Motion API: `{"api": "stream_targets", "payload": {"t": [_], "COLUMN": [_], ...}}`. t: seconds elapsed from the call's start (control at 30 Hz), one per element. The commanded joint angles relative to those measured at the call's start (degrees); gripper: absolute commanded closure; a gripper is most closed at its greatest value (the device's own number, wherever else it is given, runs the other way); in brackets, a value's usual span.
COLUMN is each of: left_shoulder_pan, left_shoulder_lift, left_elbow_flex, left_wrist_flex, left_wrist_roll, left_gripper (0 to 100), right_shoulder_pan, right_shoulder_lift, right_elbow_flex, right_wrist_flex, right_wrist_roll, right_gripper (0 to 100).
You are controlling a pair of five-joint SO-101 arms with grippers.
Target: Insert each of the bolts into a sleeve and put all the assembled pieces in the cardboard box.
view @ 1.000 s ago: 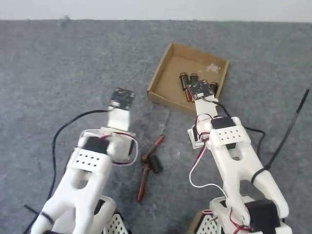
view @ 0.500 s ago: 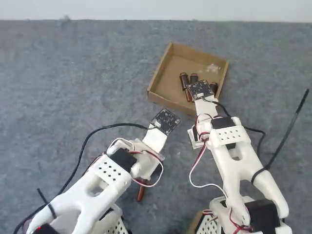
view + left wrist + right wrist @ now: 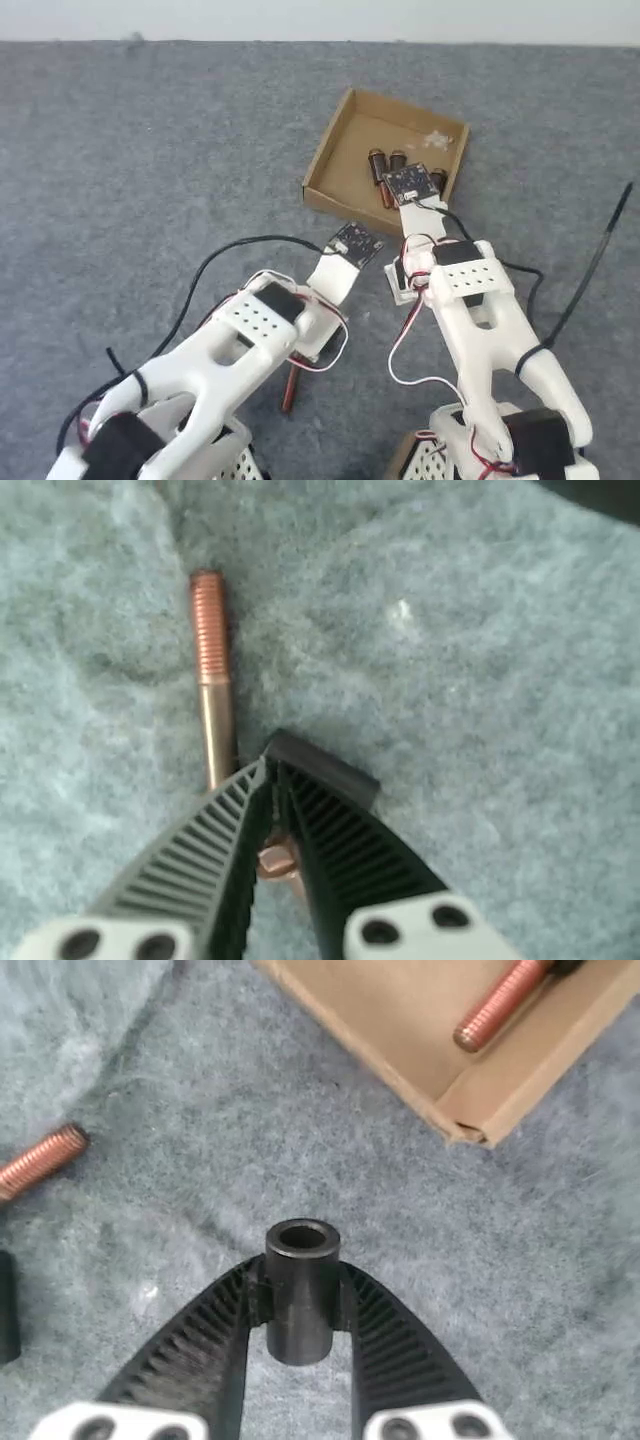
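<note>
**Partway through, assembly pending**

Nearest, a loose bolt (image 3: 212, 680) and a spare sleeve (image 3: 325, 768) lie at the left gripper (image 3: 268, 772), its jaws all but closed (gripping nothing I can confirm). The right gripper (image 3: 300, 1278) clamps an upright sleeve (image 3: 300, 1310) that has no bolt in it. Farther off, the cardboard box (image 3: 322, 165) holds finished pieces (image 3: 386, 168).

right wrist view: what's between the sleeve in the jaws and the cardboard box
Bare grey carpet only, seen in the right wrist view: nothing sits between the sleeve and the cardboard box's near wall.

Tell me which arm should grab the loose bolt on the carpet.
Left. The left claw hangs right over the bolt; the right claw is busy holding a sleeve upright.
</note>
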Motion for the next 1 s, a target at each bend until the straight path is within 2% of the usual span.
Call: {"api": "stream_targets", "payload": {"t": [0.0,0.27,0.63,0.83,0.97], "left_shoulder_pan": [-0.4,-9.9,-10.0,-9.8,-7.3], "left_shoulder_lift": [1.4,1.1,1.0,0.5,0.5], "left_elbow_flex": [-0.3,0.1,0.3,0.3,0.5], "left_wrist_flex": [0.4,1.7,2.4,-0.2,0.0], "left_wrist_roll": [0.3,-0.9,-2.8,-2.8,-2.8], "left_gripper": [99,98,98,99,99], "right_shoulder_pan": [0.7,0.7,0.7,0.7,0.7], "right_shoulder_lift": [-2.9,-2.9,-2.9,-2.9,-2.9], "right_elbow_flex": [-0.4,-0.4,-0.4,-0.4,-0.4], "right_wrist_flex": [-0.6,-0.4,-0.4,-0.6,-0.5], "right_wrist_roll": [-0.4,-0.4,-0.4,-0.4,-0.4], "right_gripper": [99.2,99.2,99.2,99.2,99.2]}}
